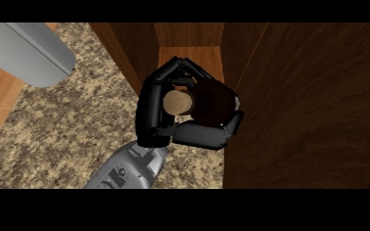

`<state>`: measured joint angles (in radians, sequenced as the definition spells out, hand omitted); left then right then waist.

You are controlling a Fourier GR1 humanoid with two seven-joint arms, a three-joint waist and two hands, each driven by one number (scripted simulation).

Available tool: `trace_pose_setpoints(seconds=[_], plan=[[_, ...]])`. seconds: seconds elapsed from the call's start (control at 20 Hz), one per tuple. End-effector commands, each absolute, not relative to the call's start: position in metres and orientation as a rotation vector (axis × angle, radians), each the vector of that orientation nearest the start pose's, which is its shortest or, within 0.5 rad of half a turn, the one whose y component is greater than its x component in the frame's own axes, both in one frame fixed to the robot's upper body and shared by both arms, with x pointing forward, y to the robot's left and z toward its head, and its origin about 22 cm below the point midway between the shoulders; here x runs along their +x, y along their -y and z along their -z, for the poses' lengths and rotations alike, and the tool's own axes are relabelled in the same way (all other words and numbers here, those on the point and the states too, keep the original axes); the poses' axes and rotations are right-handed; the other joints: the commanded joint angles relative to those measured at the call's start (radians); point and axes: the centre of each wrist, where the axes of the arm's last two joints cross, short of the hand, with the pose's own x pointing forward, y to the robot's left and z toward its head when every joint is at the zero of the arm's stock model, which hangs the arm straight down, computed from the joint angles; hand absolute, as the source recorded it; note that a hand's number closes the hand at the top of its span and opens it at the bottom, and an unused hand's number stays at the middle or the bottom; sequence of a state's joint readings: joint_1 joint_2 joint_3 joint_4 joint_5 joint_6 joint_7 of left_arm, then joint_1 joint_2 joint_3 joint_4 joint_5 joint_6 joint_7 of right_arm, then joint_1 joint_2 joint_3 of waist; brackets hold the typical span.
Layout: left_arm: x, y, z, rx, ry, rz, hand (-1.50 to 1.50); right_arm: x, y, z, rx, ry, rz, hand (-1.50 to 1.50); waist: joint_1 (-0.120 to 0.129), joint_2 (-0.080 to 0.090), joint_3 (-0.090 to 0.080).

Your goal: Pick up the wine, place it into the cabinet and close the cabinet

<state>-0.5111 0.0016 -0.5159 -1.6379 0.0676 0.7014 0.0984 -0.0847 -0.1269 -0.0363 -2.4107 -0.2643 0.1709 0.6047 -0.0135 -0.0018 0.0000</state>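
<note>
The left robot hand [196,135] is clenched around the wine bottle [211,101]. Its fingers [150,108] curl over the bottle's far side and its thumb sits on the near side. The bottle's pale round top shows inside the grasp. Just beyond the fingertips lies the open cabinet [192,56]. A wide wooden panel [303,107] stands right of the hand, and the speckled bench [57,127] spreads to its left.
</note>
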Motion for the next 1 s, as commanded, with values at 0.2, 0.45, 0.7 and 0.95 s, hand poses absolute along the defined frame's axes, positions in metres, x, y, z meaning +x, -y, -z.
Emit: trace_pose_setpoints(seconds=[0.2,0.45,0.7,0.95], plan=[[0.277,-0.057,-0.109,-0.165,1.895,-0.124,1.5,0.134,0.242,-0.21,0.269,1.941,-0.313,-1.5,-0.002,0.001,0.0],[0.275,-0.057,-0.078,-0.157,1.904,-0.16,1.5,0.138,0.245,-0.216,0.26,1.937,-0.315,-1.5,-0.004,0.002,0.0],[0.296,-0.063,-0.057,-0.088,1.887,-0.132,1.5,0.134,0.238,-0.215,0.257,1.929,-0.333,-1.5,-0.006,0.002,-0.001],[0.298,-0.053,-0.054,-0.006,1.914,-0.077,1.5,0.131,0.24,-0.208,0.251,1.93,-0.32,-1.5,-0.001,0.0,0.0]])
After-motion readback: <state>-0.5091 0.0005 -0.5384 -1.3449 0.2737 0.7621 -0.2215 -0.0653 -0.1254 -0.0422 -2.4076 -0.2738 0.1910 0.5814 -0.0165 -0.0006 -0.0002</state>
